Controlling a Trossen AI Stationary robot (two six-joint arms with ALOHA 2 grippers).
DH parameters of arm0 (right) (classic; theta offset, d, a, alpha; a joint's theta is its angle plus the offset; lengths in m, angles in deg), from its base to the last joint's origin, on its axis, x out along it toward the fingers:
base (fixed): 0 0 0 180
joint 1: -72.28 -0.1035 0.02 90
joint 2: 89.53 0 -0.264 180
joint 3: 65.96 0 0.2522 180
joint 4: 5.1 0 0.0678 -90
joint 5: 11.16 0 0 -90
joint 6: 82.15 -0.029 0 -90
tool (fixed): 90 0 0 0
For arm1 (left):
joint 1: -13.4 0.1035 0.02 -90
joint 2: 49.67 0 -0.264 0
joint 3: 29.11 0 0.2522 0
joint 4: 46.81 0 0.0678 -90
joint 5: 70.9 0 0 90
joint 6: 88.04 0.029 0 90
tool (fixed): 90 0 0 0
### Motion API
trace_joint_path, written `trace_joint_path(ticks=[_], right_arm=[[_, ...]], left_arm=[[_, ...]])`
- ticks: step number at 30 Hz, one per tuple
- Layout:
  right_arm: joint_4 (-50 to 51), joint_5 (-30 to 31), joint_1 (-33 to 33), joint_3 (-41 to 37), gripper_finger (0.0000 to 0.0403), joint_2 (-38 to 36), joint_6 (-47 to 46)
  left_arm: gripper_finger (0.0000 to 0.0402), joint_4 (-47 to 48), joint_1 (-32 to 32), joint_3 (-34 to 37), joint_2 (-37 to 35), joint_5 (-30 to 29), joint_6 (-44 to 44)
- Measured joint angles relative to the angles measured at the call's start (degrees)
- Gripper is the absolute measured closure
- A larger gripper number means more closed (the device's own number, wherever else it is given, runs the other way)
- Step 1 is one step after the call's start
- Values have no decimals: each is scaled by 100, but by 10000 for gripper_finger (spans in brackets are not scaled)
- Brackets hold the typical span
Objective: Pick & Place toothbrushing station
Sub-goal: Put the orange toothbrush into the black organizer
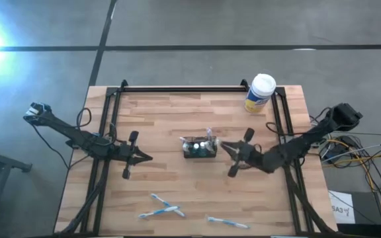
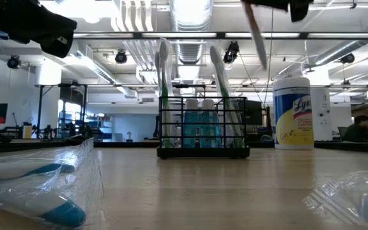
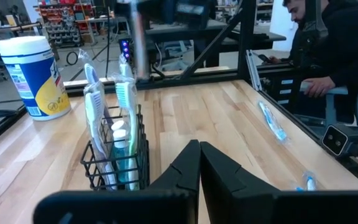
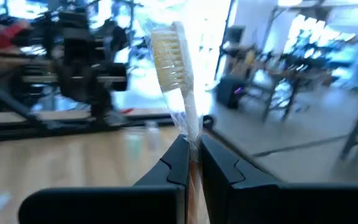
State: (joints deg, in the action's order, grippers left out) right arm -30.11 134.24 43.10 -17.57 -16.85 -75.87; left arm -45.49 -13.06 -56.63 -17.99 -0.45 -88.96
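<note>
- Wrapped toothbrushes lie at the desk's near edge, closest to the low camera.
- The toothbrushing station, a black wire holder with brushes upright in it, stands mid-desk.
- Just right of it, the right gripper has its fingers clamped on a toothbrush.
- The left gripper, left of the station, has its fingers pressed together, holding nothing.
- A yellow wipes canister stands at the far right.

A grey floor crossed by dark lines was seen around the wooden table. Ceiling strip lights were lit; a seated person was noted at a desk.
</note>
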Motion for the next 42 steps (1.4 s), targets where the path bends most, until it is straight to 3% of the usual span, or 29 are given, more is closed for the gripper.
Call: trace_joint_path(ticks=[7,16,35,42], right_arm=[[-3003,-976,708,-1127,388,553,776],[-4831,-1515,1017,-1303,388,1720,1093],[-5000,-1421,1011,-966,388,2949,1078],[-5019,-988,1011,-995,388,3297,598]], left_arm=[[385,-5,0,0,0,-25,6],[385,-18,9,0,39,-160,66],[385,-44,13,0,122,-350,-361],[385,-61,13,0,122,-352,-393]])
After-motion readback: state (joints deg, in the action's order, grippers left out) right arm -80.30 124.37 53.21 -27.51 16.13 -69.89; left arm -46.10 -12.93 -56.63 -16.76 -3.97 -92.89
